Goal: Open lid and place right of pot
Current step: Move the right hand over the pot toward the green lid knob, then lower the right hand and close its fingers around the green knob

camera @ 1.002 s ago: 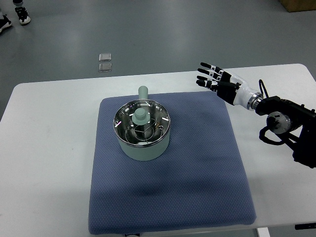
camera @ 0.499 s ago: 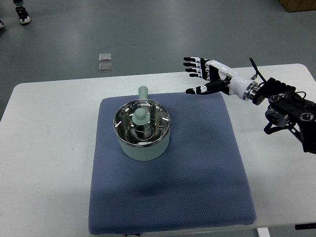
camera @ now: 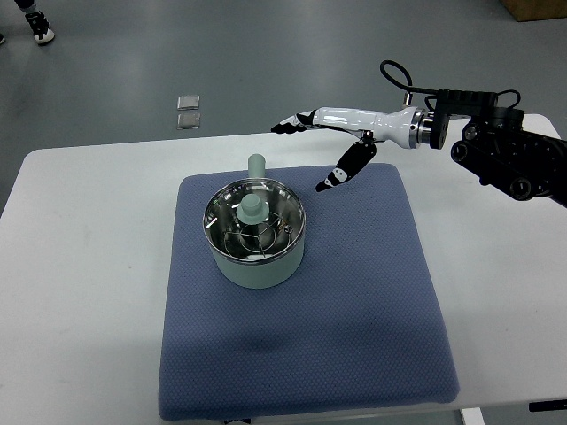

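Observation:
A pale green pot [camera: 255, 257] stands on the blue mat [camera: 354, 310], its handle [camera: 256, 166] pointing away from me. A glass lid with a metal rim and a pale green knob [camera: 252, 209] sits on the pot. My right hand [camera: 323, 146] reaches in from the right, above the mat's far edge, to the upper right of the pot. Its fingers [camera: 292, 124] are spread, thumb [camera: 341, 173] hanging down, and it holds nothing. It does not touch the lid.
The mat lies on a white table [camera: 80, 266]. Two small clear squares [camera: 188, 111] lie on the grey floor beyond the table. A person's shoe [camera: 40, 27] shows at the top left. A brown box corner [camera: 536, 7] is at top right.
My right hand has moved left and toward the pot, from the table's far right to above the mat's far edge. The hand has rotated, fingers now pointing left.

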`<state>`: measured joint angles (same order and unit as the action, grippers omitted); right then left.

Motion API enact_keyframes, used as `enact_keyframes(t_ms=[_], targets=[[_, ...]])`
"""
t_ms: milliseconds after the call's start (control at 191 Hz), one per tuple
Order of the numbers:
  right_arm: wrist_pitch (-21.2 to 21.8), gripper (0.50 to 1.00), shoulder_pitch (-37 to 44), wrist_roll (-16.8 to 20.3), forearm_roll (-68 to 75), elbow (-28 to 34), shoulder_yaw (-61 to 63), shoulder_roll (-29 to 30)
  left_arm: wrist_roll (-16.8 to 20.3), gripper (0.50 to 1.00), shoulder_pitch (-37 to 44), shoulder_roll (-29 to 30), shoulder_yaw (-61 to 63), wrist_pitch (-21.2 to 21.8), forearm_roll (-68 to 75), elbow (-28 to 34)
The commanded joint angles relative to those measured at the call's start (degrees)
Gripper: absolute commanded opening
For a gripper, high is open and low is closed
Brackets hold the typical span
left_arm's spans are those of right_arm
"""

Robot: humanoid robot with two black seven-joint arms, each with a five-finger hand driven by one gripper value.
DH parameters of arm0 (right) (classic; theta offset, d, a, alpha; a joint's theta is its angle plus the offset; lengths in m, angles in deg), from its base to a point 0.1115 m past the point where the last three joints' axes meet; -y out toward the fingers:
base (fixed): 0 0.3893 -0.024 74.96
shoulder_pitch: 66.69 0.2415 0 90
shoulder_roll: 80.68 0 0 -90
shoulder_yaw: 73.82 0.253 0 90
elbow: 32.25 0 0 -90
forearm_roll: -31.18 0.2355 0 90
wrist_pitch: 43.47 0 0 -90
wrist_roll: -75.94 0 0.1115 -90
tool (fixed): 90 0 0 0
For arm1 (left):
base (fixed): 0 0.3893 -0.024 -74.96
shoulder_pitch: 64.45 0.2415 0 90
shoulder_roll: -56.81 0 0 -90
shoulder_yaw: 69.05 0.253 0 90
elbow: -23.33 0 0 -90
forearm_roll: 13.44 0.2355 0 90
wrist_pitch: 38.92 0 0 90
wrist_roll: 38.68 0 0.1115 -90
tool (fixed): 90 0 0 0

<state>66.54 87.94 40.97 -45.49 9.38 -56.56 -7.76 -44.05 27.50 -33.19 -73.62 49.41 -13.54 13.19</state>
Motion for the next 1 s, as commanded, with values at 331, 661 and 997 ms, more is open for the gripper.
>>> enact_keyframes(t_ms=[331, 661, 997], targets=[[-0.41, 0.934, 12.98, -0.03, -3.57, -0.05, -16.21, 8.38, 0.0, 1.0, -0.11, 0.0, -0.27, 0.0, 0.01, 0.11], [-0.85, 0.932, 19.57, -0.03, -6.21, -0.05, -22.71, 11.99, 0.09, 1.0, -0.11, 0.0, -0.27, 0.0, 0.01, 0.11], [-2.26, 0.889, 18.87, -0.03, -8.14, -0.05, -23.15, 12.86, 0.09, 1.0, -0.11, 0.0, -0.35, -0.09, 0.01, 0.11]])
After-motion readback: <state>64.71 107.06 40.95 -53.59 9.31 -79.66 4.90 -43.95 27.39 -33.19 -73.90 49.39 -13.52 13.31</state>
